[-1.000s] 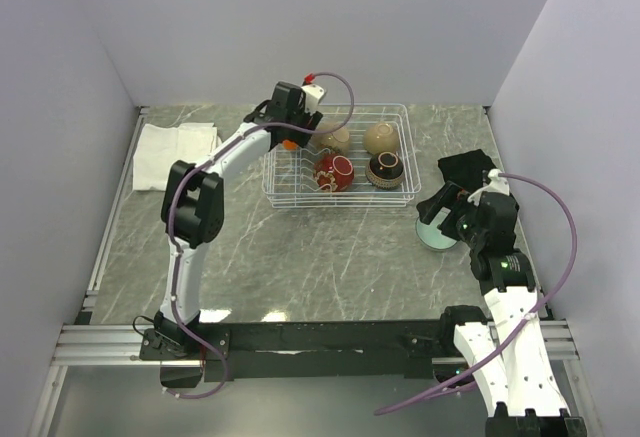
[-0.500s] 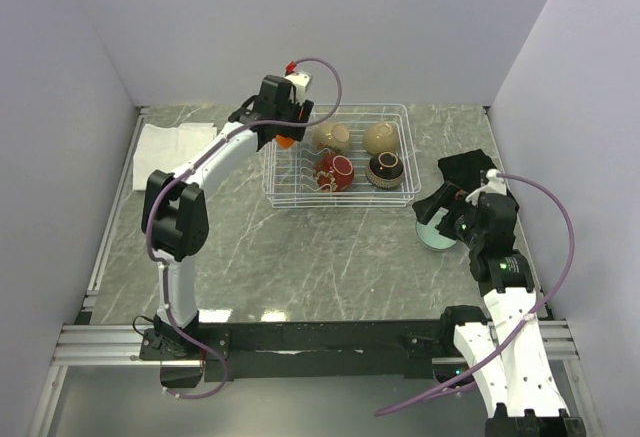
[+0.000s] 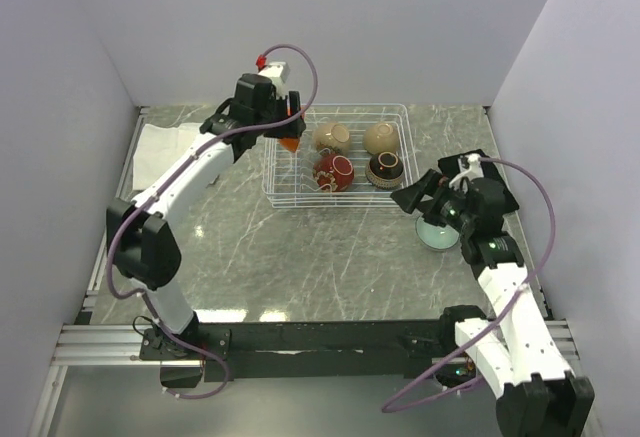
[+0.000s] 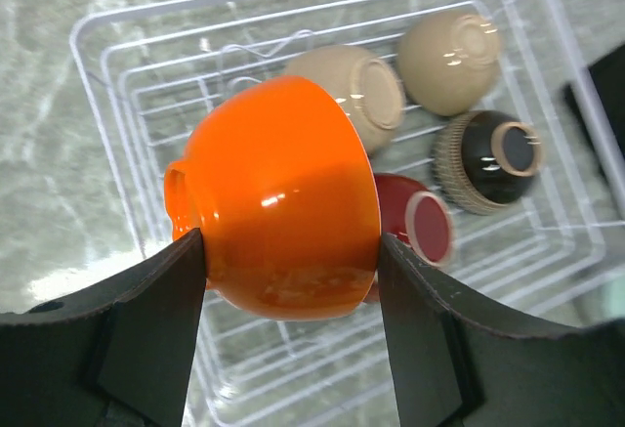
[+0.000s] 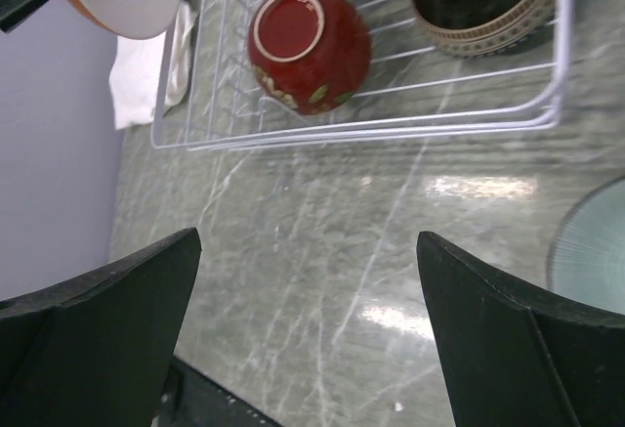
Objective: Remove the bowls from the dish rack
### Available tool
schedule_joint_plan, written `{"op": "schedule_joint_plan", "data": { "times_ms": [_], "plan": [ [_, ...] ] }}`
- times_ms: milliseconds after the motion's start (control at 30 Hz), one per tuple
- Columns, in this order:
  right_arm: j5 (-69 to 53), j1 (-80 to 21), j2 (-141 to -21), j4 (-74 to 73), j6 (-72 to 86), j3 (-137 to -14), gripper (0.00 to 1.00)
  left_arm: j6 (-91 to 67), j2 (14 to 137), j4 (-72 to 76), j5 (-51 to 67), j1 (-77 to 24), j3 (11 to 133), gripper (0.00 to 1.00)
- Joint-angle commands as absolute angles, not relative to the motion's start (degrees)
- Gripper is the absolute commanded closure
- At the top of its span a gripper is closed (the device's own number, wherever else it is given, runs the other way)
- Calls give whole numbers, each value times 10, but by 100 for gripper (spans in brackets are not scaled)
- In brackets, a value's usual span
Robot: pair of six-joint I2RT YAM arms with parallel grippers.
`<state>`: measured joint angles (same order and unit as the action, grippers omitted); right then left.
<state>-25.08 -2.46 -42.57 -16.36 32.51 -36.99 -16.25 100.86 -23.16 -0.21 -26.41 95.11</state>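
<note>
Left gripper [image 4: 288, 261] clamps a glossy orange ceramic bowl [image 4: 278, 202] above the white wire dish rack [image 3: 340, 205]; handing it to the right gripper likely comes next; right gripper [image 5: 308, 246] gapes empty

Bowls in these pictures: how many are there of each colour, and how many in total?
orange bowl: 1
tan bowls: 2
dark red bowl: 1
black-brown bowl: 1
pale green bowl: 1
Total: 6
</note>
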Motion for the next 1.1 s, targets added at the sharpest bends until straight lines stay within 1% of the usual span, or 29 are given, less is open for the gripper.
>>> {"op": "schedule_joint_plan", "data": {
  "times_ms": [0,333,533,567,733,933,1033,1067],
  "plan": [
    [-294,-47,-468,-70,373,-381,0,-239,939,-182,61,-260,920,90],
    [-320,-112,-596,40,461,-421,0,-330,828,-108,163,-255,796,91],
    [-336,-149,-678,105,492,-457,1,-404,764,-28,217,-254,713,92],
    [-337,-156,-696,112,497,-462,1,-415,757,-18,221,-254,702,94],
    [-352,-177,-760,163,525,-498,3,-460,724,31,239,-255,650,94],
    [-379,-199,-822,214,558,-529,8,-485,700,55,250,-255,613,93],
    [-389,-211,-847,234,569,-543,12,-506,692,76,261,-255,596,93],
    [-390,-214,-853,242,570,-549,16,-511,691,80,265,-255,593,93]
  ]
}}
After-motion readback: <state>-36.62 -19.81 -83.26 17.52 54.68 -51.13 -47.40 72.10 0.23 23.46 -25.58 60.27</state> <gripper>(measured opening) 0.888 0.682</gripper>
